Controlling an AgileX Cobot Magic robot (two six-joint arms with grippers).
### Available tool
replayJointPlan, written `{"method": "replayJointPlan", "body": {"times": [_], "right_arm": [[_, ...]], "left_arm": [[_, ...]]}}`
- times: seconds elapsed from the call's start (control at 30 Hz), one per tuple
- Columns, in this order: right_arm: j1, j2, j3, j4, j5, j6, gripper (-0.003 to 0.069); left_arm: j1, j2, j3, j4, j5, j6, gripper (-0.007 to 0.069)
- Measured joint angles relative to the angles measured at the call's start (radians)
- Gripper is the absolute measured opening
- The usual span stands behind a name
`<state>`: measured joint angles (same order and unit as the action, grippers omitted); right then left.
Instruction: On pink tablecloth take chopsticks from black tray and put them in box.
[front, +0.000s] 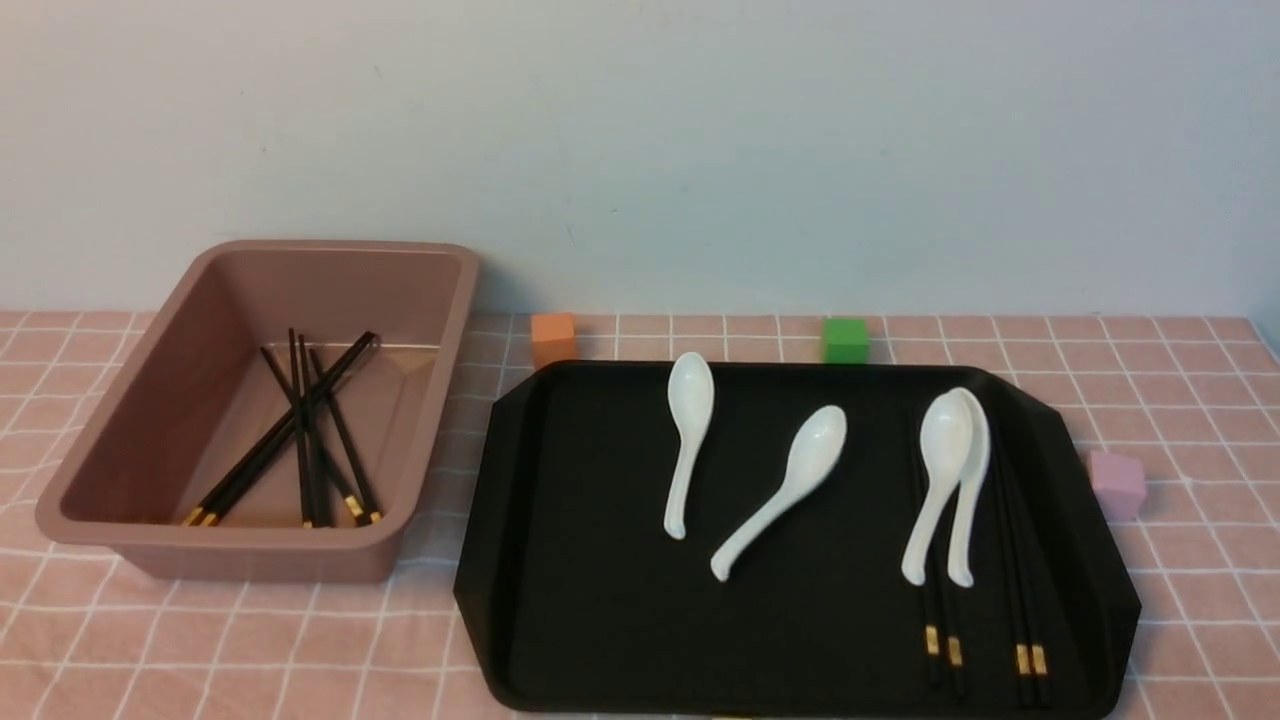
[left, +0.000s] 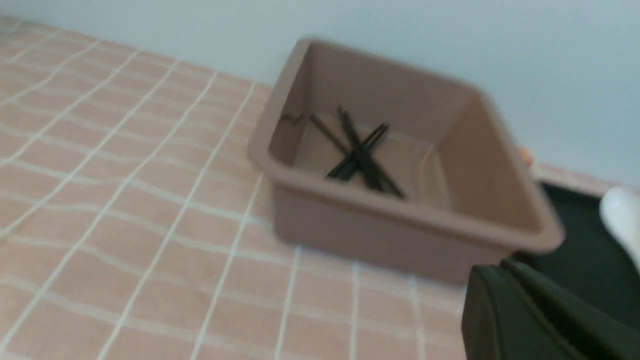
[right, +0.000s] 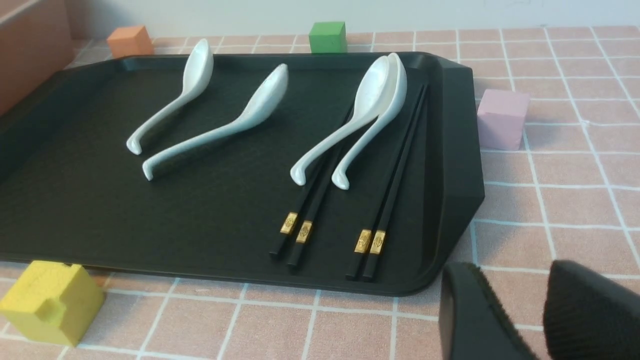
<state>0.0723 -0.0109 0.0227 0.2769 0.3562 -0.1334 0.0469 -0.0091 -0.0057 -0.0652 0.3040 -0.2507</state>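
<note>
The black tray (front: 600, 600) lies on the pink tablecloth (front: 250, 650), right of the box (front: 440, 330). Two pairs of chopsticks (front: 1030, 655) lie along the tray's right side, also in the right wrist view (right: 372, 240); one pair (right: 300, 225) is partly under two stacked spoons. Several chopsticks (front: 300, 440) lie crossed inside the box, also in the blurred left wrist view (left: 357, 155). My right gripper (right: 515, 280) is open and empty above the cloth, just off the tray's near right corner. My left gripper (left: 505, 267) looks shut and empty, near the box's corner. Neither gripper shows in the front view.
Several white spoons (front: 685, 440) lie on the tray. Small cubes stand around it: orange (front: 553, 338) and green (front: 845, 340) behind, pink (front: 1117, 484) to the right, yellow (right: 50, 300) by the middle of the near edge. A wall (front: 700, 150) closes the back.
</note>
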Motion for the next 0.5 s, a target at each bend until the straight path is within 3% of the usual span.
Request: {"method": "replayJointPlan", "body": {"times": [0.17, 0.5], "right_arm": [[0.000, 0.000, 0.000, 0.000, 0.000, 0.000, 0.0240], [0.000, 0.000, 0.000, 0.000, 0.000, 0.000, 0.0240]], "left_arm": [[0.004, -0.001, 0.036, -0.029, 0.088, 0.029, -0.0013], [0.004, -0.001, 0.036, -0.032, 0.089, 0.033, -0.0013]]}}
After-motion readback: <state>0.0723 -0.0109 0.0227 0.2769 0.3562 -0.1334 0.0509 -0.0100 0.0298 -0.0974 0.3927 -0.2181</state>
